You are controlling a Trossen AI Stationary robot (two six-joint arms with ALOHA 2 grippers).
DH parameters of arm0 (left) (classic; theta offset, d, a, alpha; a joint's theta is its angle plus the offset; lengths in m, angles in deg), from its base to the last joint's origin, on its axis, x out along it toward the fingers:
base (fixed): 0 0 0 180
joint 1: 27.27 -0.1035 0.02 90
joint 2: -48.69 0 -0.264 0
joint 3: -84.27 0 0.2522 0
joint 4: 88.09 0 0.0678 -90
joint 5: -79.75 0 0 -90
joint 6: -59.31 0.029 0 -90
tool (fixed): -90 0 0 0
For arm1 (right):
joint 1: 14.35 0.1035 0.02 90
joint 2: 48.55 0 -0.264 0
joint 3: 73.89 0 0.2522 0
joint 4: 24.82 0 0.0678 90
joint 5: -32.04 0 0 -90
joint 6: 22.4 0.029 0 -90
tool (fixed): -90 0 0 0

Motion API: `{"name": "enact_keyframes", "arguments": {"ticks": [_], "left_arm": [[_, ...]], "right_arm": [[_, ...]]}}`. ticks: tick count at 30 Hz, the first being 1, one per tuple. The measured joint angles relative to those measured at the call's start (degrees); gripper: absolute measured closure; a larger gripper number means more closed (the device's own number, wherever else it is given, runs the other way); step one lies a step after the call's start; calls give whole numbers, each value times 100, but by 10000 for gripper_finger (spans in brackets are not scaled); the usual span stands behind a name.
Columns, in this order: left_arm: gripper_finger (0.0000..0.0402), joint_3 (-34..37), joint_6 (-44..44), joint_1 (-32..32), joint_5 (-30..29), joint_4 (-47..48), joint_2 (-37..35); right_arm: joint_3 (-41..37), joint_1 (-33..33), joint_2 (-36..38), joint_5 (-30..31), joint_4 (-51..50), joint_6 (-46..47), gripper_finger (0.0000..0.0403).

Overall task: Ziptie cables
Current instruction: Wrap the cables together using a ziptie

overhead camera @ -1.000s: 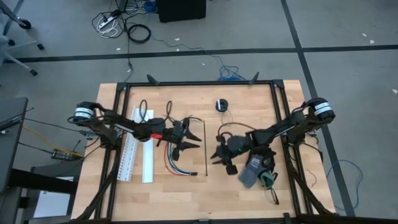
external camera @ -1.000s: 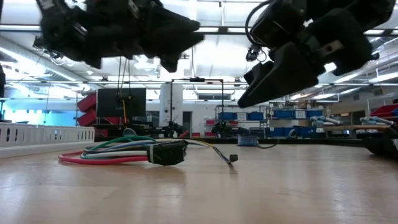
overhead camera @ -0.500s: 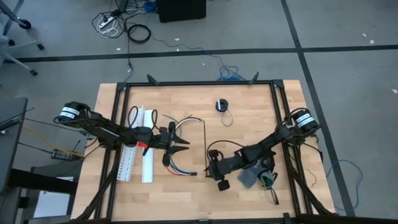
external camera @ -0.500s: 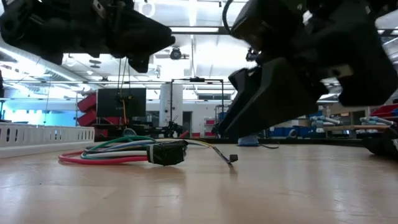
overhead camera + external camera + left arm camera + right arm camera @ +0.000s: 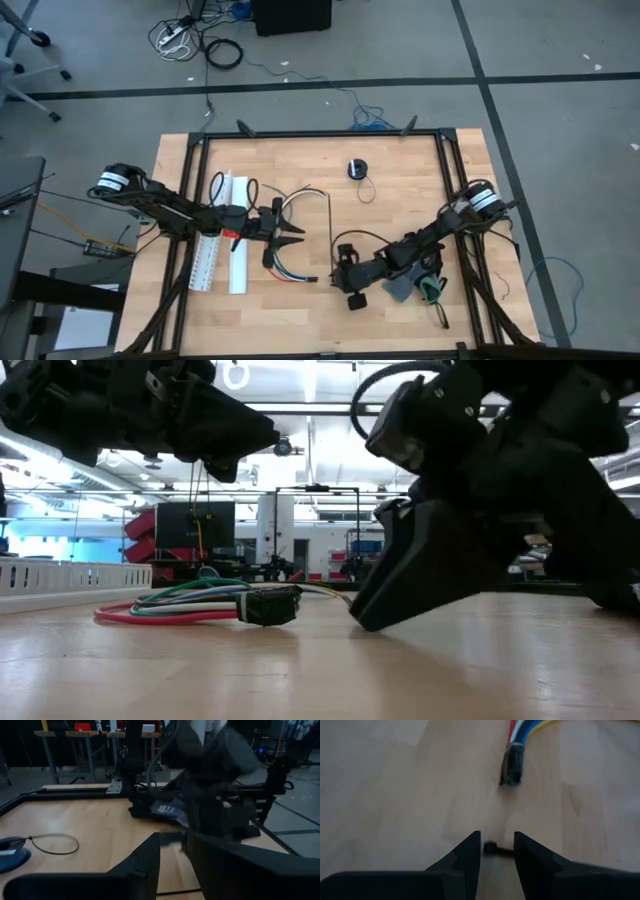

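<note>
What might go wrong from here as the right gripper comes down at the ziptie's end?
The ziptie is thin and flat on the table; the right gripper straddles only its tip, so the fingers may slip off or jam into the wood. The cables lie close ahead and could get nudged.

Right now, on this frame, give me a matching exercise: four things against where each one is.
1 cables
2 white channel
3 right pincer
4 black disc

A along the table's left side
B far side, near the middle
C below the left pincer
D low at the table, fingers either side of a ziptie end

Pairs: 1-C, 2-A, 3-D, 4-B
</note>
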Motion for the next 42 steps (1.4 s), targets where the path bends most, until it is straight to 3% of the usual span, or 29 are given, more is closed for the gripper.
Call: {"name": "enact_keyframes", "arguments": {"ticks": [6,11,18,25,31,35,39,42], "left_arm": [[310,2,17,4,-14,1,0],[310,4,32,4,-13,-42,0],[310,2,25,43,-12,-66,0],[310,0,-10,259,-1,-227,0],[310,0,113,538,349,-600,4],[310,-3,-1143,604,-20,-1534,189],[310,-6,-2769,607,-598,-2679,577],[310,-7,-3203,527,-814,-2781,766]], "right_arm": [[22,13,-142,176,-104,498,303],[18,9,-79,29,-197,623,387],[350,46,460,64,-441,328,397],[843,440,1155,513,-649,-409,400],[929,693,1795,1105,-971,-725,402],[929,797,2058,1654,-976,-1139,398],[929,775,2065,1636,-954,-1374,398],[926,746,2021,1635,-1014,-1337,399]]}}
